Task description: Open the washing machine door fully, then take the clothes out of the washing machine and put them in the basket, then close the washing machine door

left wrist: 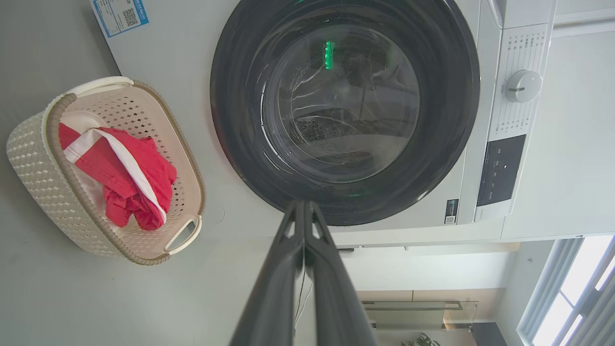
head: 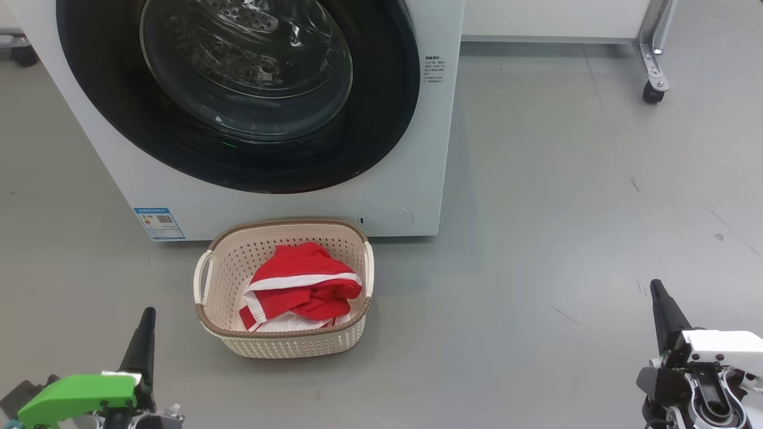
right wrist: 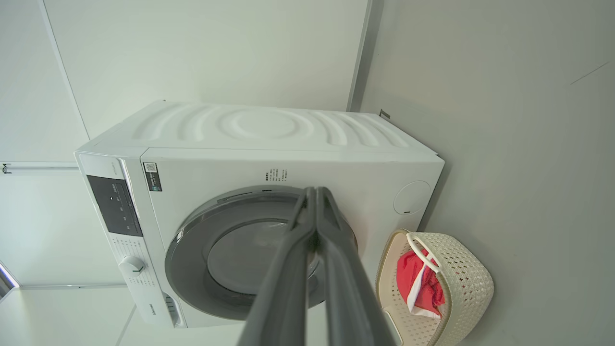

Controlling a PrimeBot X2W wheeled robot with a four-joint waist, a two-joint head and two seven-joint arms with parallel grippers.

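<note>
The white washing machine (head: 411,149) stands straight ahead, and its round black-rimmed washing machine door (head: 238,89) lies flat against the front, shut. On the floor just in front sits the cream basket (head: 285,345) with the red and white clothes (head: 298,286) piled inside. My left gripper (head: 146,319) rests at the lower left, shut and empty, well short of the basket. At the lower right my right gripper (head: 658,292) is shut and empty too. The left wrist view looks at the door (left wrist: 343,110), the basket (left wrist: 33,158) and the clothes (left wrist: 120,178); the right wrist view shows the machine (right wrist: 269,144) and basket (right wrist: 461,283).
Grey floor spreads to the right of the machine. A metal frame leg on a black caster (head: 653,92) stands at the far right, with a white wall panel (head: 548,18) behind it. Another caster (head: 24,55) sits at the far left.
</note>
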